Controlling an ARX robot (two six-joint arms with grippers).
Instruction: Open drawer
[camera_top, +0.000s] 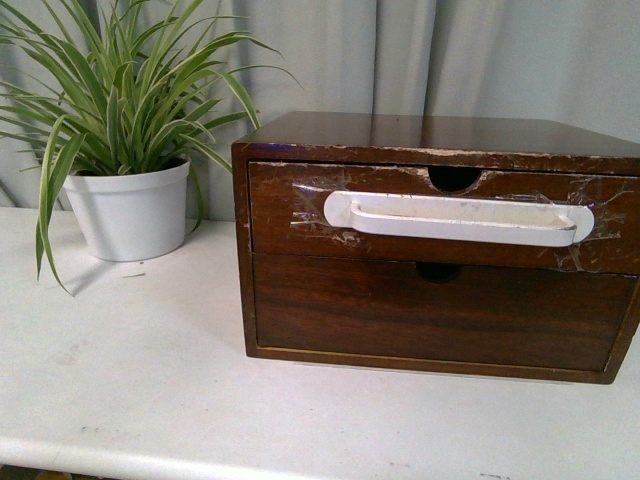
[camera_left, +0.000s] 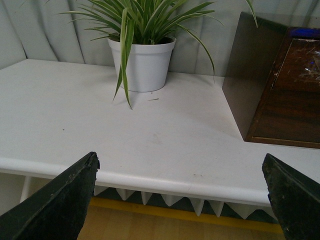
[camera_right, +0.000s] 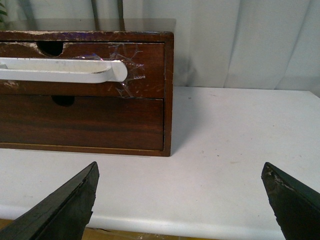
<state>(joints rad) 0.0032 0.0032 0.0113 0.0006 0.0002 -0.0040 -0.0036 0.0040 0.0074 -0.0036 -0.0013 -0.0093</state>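
Upper drawer (camera_top: 282, 215) with a taped white handle (camera_top: 458, 218), flush and closed in a two-drawer wooden chest (camera_top: 430, 135) on the white table (camera_top: 120, 370)
The chest stands to the right of a potted plant (camera_top: 130, 205), with the plain lower drawer front (camera_top: 440, 315) beneath. The left fingers (camera_left: 60, 205) and right fingers (camera_right: 60, 207) are spread wide and released, gripping nothing, above the table's front edge, apart from the chest
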